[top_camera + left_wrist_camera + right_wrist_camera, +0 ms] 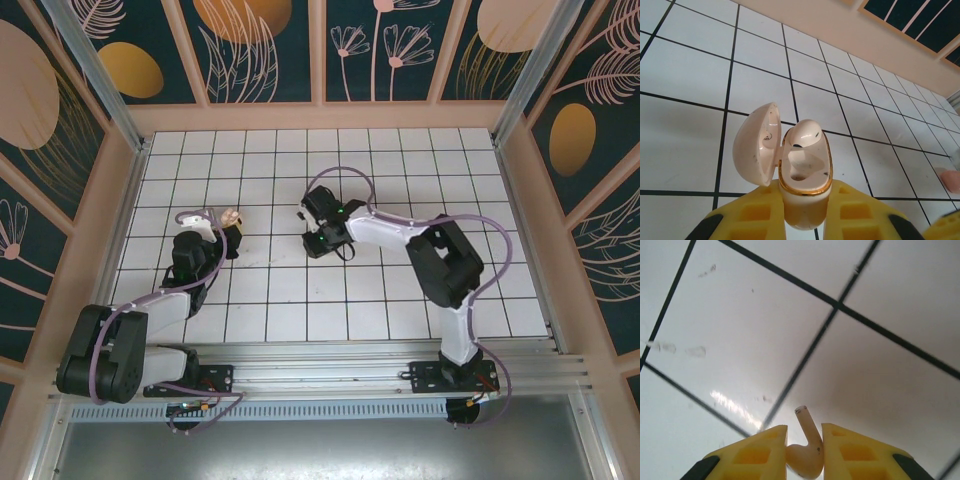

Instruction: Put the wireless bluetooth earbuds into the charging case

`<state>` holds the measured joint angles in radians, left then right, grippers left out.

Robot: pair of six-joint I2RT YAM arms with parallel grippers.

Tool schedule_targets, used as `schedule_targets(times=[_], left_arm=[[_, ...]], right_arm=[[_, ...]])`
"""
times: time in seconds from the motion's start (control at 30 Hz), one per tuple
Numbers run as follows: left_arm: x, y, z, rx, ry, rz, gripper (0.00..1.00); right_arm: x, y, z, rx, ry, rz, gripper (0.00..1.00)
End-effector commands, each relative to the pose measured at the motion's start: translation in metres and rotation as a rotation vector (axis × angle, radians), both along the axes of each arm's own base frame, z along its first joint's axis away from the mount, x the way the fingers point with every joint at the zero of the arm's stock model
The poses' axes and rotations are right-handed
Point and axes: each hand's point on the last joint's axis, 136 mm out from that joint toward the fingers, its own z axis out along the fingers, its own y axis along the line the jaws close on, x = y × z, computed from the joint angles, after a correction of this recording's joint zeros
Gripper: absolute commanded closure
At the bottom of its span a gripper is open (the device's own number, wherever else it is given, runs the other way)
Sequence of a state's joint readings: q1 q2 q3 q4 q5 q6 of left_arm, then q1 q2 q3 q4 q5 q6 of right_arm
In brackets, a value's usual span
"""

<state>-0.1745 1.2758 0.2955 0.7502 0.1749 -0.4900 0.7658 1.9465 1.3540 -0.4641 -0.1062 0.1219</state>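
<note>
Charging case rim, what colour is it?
Gold rim on a pale beige charging case; clearest in the left wrist view.

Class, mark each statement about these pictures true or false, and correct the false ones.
1. The charging case in the left gripper is open. True.
2. Both slots of the case are empty. False: a seated earbud fills one slot.
3. The right gripper is shut on a beige earbud. True.
4. The right gripper hangs directly over the case. False: in the top view they are well apart.
</note>
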Motion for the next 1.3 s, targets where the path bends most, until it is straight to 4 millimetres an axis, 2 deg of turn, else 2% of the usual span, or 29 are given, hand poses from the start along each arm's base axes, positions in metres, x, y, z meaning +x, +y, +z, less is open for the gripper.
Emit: schedule_targets(times=[0.0, 0.3, 0.57, 0.67, 0.77, 0.8, 0.9, 1.03, 1.27], left_arm=[[0.006, 0.0, 0.017, 0.003, -0.049, -0.008, 0.9], [0.006, -0.013, 0.017, -0.01, -0.049, -0.08, 0.9], [0.006, -0.015, 0.017, -0.01, -0.049, -0.091, 0.9], [0.006, -0.015, 0.018, -0.011, -0.052, -0.097, 0.9], [0.006, -0.017, 0.018, -0.008, -0.052, -0.106, 0.9], [0.005, -0.017, 0.018, -0.007, -0.051, -0.108, 0.9], [0.005, -0.017, 0.019, -0.004, -0.051, -0.111, 0.9], [0.006, -0.017, 0.021, 0.0, -0.057, -0.112, 0.9], [0.006, -0.017, 0.023, 0.007, -0.059, -0.112, 0.9]], right_arm=[[-0.007, -0.021, 0.011, 0.027, 0.005, -0.058, 0.79], [-0.038, -0.084, -0.002, 0.022, 0.105, -0.166, 0.78], [-0.054, -0.115, -0.019, -0.044, 0.165, -0.208, 0.78], [-0.056, -0.117, -0.021, -0.057, 0.172, -0.205, 0.74], [-0.05, -0.112, -0.013, -0.03, 0.153, -0.207, 0.64], [-0.047, -0.11, -0.009, -0.019, 0.145, -0.209, 0.63], [-0.039, -0.107, -0.001, 0.0, 0.131, -0.215, 0.62], [-0.03, -0.108, -0.001, 0.003, 0.132, -0.233, 0.62], [-0.038, -0.107, -0.013, -0.005, 0.202, -0.244, 0.63]])
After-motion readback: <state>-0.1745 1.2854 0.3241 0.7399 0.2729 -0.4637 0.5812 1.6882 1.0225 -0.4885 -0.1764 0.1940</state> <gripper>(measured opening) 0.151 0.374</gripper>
